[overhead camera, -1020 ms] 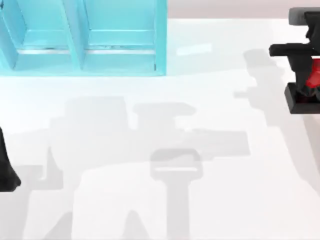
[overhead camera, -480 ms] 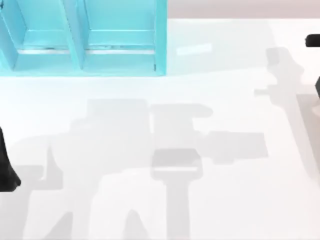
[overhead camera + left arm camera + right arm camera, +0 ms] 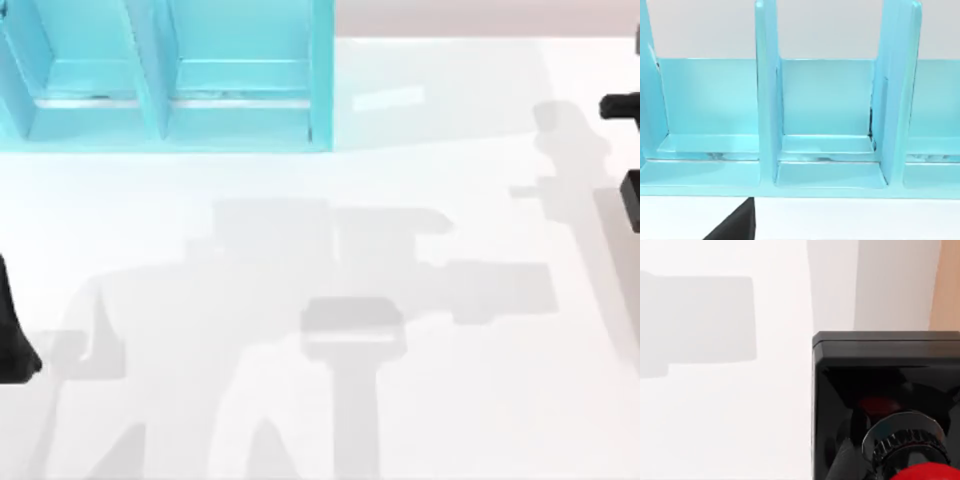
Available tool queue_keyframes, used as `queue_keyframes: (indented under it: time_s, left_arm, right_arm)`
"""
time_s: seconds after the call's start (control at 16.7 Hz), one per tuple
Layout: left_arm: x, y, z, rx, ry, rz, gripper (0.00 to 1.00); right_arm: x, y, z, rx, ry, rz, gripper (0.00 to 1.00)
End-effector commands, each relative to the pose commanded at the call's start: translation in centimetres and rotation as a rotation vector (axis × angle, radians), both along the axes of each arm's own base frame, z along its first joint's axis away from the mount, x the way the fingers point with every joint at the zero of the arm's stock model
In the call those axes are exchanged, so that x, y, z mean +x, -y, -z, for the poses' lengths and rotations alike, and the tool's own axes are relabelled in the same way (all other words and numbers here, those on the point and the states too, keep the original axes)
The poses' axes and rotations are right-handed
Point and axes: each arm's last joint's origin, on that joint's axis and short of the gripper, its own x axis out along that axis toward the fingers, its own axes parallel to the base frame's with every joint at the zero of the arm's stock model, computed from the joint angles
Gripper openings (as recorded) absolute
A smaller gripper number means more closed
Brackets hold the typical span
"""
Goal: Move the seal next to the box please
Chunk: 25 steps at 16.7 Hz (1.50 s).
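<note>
The seal's black square base and its red knob sit very close to the right wrist camera, over the white table. My right gripper is at the table's far right edge, shut on the seal at its knob. The box is a light blue case with upright dividers at the table's back left, and the left wrist view faces its open compartments. The seal is far to the right of the box. My left arm is parked at the left edge.
The white table carries the arms' grey shadows across its middle. A tan strip lies beyond the table's right edge in the right wrist view.
My right arm has drifted right, mostly out of the top view, taking the seal with it. The shadows on the table have shifted right. The left arm has stayed still.
</note>
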Motion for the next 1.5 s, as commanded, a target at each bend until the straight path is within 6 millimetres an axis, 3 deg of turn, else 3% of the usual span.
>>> queue_keyframes:
  time_s: [0.54,0.78,1.5]
  left_arm:
    - [0.0,0.0,0.0,0.000,0.000,0.000,1.00]
    - [0.0,0.0,0.0,0.000,0.000,0.000,1.00]
    - [0.0,0.0,0.0,0.000,0.000,0.000,1.00]
  right_arm:
    - [-0.2,0.1,3.6,0.001,0.000,0.001,0.00]
    - [-0.2,0.1,3.7,0.001,0.000,0.001,0.00]
    - [-0.2,0.1,3.7,0.001,0.000,0.001,0.90]
